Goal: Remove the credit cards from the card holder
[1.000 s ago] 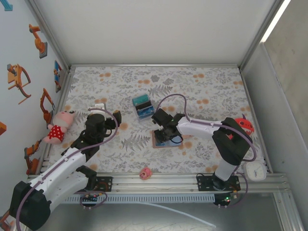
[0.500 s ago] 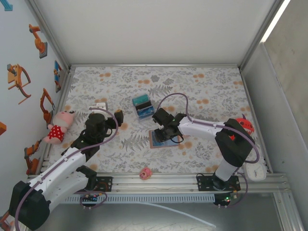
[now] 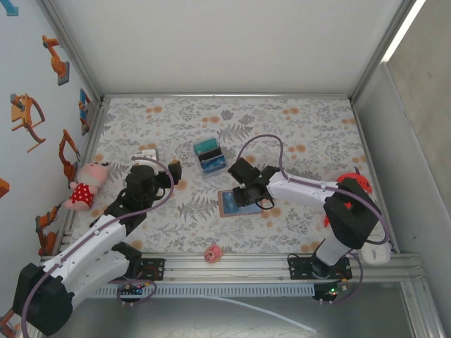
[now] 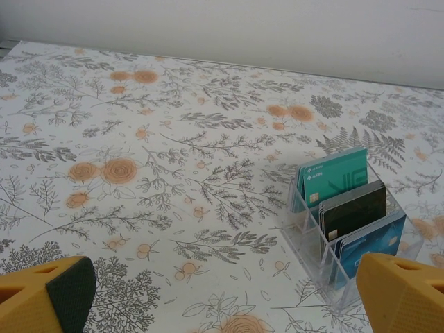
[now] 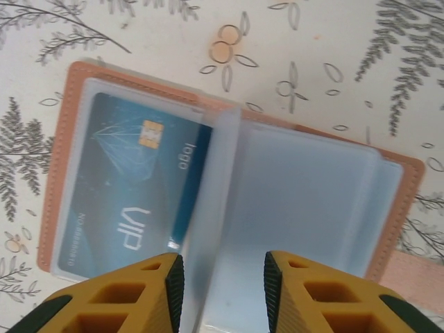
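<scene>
The card holder (image 3: 232,204) lies open on the flowered mat, tan edge around pale translucent pockets (image 5: 305,187). A dark blue credit card (image 5: 132,187) marked "VIP" sits inside its left pocket. My right gripper (image 3: 244,190) hovers low over the holder's middle fold, jaws (image 5: 223,267) partly open with nothing gripped between them. More credit cards, teal (image 4: 333,177), black (image 4: 354,208) and blue (image 4: 368,243), stand in a clear rack (image 3: 209,156). My left gripper (image 3: 161,169) stands wide open (image 4: 229,295) to the left of that rack, over bare mat.
A plush doll (image 3: 88,184) lies at the mat's left edge. A small pink toy (image 3: 213,253) sits by the front rail. A red object (image 3: 358,182) and a white device (image 3: 373,250) are at the right, behind my right arm.
The right gripper's jaws have widened and it has drawn slightly right, so more of the open card holder shows. The left arm has not moved.
</scene>
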Available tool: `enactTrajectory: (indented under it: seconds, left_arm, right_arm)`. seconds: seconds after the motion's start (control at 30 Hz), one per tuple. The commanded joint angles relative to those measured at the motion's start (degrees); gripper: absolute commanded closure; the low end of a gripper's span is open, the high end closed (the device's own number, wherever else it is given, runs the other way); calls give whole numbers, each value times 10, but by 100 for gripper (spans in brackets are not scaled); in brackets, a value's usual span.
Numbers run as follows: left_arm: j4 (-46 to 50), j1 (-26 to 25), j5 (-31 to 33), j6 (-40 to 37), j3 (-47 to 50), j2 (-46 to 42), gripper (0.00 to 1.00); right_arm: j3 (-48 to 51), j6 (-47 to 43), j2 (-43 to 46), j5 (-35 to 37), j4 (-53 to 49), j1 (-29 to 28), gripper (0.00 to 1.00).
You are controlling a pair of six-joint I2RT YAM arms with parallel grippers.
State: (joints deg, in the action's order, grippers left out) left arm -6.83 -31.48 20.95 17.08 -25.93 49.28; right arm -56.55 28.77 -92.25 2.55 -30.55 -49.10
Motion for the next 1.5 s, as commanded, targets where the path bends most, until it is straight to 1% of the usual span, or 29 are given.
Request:
enactTrajectory:
  seconds: [0.0,0.17,0.43,0.8,0.93,1.17,1.3,1.4,1.47]
  left_arm:
    - [-7,-3,-3,-14,-18,2,3]
    - [-5,-5,-3,-15,-19,6,3]
    - [-17,-14,-5,-14,-20,23,3]
    - [-52,-45,-6,-20,-11,45,3]
    - [-77,-78,11,-31,-5,63,3]
    - [-106,-160,66,-72,-6,118,3]
    - [-104,-190,65,-53,-7,152,3]
    - [-100,-210,66,-22,-6,179,3]
    - [-103,-217,64,5,-1,194,3]
  right_arm:
    - [11,14,22,25,-15,9,64]
    - [23,16,27,33,-15,20,64]
    - [35,17,10,55,-6,29,64]
    - [45,24,-4,71,0,42,67]
    - [47,26,-8,80,0,47,73]
    - [50,41,19,92,0,53,74]
    - [48,51,42,79,0,54,74]
    - [42,58,52,47,3,54,74]
    - [39,66,54,17,7,55,76]
